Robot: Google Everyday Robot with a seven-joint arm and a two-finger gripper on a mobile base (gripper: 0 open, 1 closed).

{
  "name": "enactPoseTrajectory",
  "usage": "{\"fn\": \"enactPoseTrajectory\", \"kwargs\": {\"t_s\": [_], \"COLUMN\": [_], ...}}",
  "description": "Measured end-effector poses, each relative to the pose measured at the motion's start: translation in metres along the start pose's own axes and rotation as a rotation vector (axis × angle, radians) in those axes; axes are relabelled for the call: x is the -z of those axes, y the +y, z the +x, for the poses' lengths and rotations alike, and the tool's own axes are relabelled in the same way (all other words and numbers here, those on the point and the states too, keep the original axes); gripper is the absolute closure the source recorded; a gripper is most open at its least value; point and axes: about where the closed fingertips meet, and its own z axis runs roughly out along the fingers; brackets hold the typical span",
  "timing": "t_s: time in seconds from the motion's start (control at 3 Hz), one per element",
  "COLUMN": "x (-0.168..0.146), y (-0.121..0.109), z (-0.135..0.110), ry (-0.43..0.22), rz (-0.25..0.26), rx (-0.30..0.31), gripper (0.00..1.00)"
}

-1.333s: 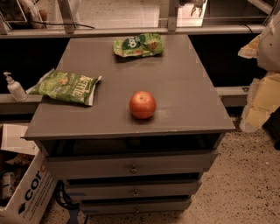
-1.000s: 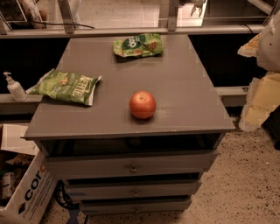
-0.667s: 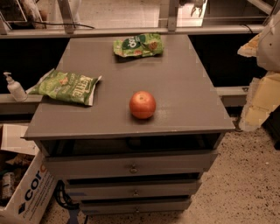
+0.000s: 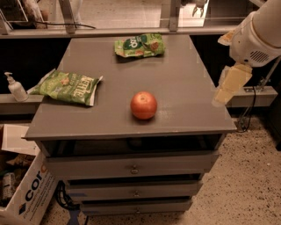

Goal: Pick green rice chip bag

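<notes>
The green rice chip bag (image 4: 139, 45), small, crinkled and bright green with a dark round logo, lies flat at the far middle of the grey cabinet top (image 4: 184, 88). My gripper (image 4: 196, 5) shows at the upper right of the view. It is above the cabinet's right edge, to the right of the bag and well apart from it. My white arm (image 4: 254, 33) reaches in from the right, with a cream gripper finger hanging over the cabinet's right edge.
A larger pale green KETTLE bag (image 4: 68, 85) lies at the left edge. A red-orange apple (image 4: 143, 105) sits near the front middle. A soap pump bottle (image 4: 15, 87) stands on a ledge to the left. A cardboard box (image 4: 26, 193) sits on the floor at lower left.
My arm has swung in from the right edge, leftward, so its cream gripper finger now overhangs the cabinet's right edge. The bags and the apple have not moved.
</notes>
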Motion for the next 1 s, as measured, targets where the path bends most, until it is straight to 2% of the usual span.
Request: {"fn": "enactPoseTrajectory", "kwargs": {"t_s": [0.33,0.67,1.0], "x": [-0.0611,-0.0611,-0.0707], "y": [-0.0648,-0.0648,-0.0723], "z": [-0.0246,-0.0246,-0.0259], "ry": [-0.037,-0.037,-0.078], "rz": [0.072,0.072,0.074], "rx": [0.017,0.017,-0.004], "gripper": [0.0,0.0,0.0]}}
